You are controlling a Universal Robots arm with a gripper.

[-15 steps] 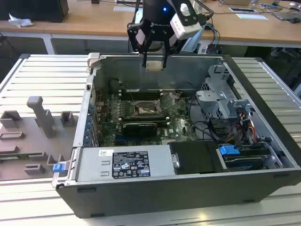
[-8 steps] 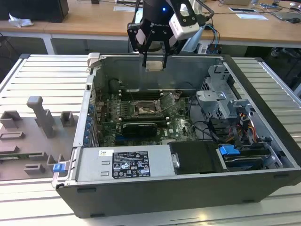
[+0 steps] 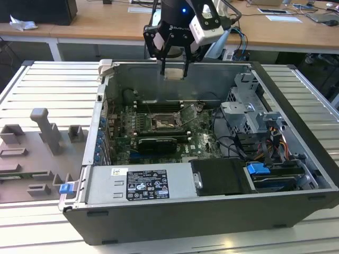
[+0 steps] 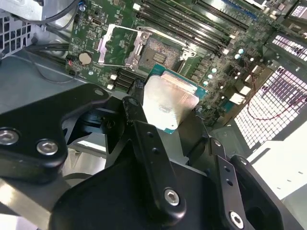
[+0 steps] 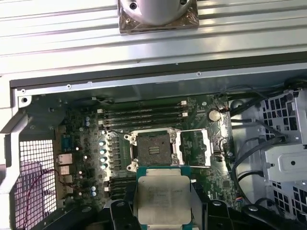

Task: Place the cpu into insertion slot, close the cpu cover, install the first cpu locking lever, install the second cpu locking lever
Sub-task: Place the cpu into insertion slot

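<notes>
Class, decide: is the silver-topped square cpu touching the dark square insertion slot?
Apart. The exterior view shows the pincer holding the cpu high above the insertion slot.

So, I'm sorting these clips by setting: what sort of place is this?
Likely a robotics lab or workshop: an open computer case lies on a ribbed metal table, wooden desks with papers stand behind, and the gripper holds the cpu over the case.

cpu (image 5: 161,201) held, insertion slot (image 5: 152,149) uncovered, cpu cover (image 5: 208,148) open
</notes>
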